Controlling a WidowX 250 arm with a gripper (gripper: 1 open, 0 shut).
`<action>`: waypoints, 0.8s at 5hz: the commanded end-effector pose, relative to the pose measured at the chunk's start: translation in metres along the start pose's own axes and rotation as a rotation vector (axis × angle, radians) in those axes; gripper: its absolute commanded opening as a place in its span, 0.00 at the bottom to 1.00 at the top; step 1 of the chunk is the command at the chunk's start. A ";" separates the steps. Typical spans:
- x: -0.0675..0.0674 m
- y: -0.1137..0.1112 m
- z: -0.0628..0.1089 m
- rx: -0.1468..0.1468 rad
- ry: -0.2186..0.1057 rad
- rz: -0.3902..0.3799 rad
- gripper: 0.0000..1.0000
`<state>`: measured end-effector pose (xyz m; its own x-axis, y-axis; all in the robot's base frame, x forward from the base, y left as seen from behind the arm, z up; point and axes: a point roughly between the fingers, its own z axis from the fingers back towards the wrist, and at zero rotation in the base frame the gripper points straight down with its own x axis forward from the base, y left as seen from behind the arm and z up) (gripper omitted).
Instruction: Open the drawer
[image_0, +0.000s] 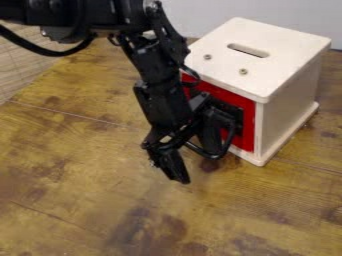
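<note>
Fingers (175, 168) down beside one red drawer (241, 105), spread or closed impossible to tell from this angle.

Seen on a brown wood-look tabletop (80, 180): one black robot arm (163, 85), reaching down from the upper left, bent in front of the drawer's left part and hiding much of it; one drawer, sitting inside one cream-white casing (278, 95), with red showing around one black loop handle (214, 140); one slot (249, 50) and two small round screws or studs, counted on the casing's top; one black cable (40, 45), curving at upper left, near one patch of pale, lined surface (16, 72). Contact between gripper (175, 172) and handle, too dark to make out.
</note>
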<state>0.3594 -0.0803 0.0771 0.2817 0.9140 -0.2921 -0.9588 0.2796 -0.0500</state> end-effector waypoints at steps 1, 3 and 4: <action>0.002 -0.006 0.043 -0.104 -0.007 -0.017 1.00; 0.007 -0.016 0.052 -0.100 0.006 -0.062 1.00; 0.009 -0.015 0.051 -0.100 0.008 -0.087 1.00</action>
<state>0.3717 -0.0672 0.1017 0.3539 0.8848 -0.3031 -0.9352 0.3399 -0.0997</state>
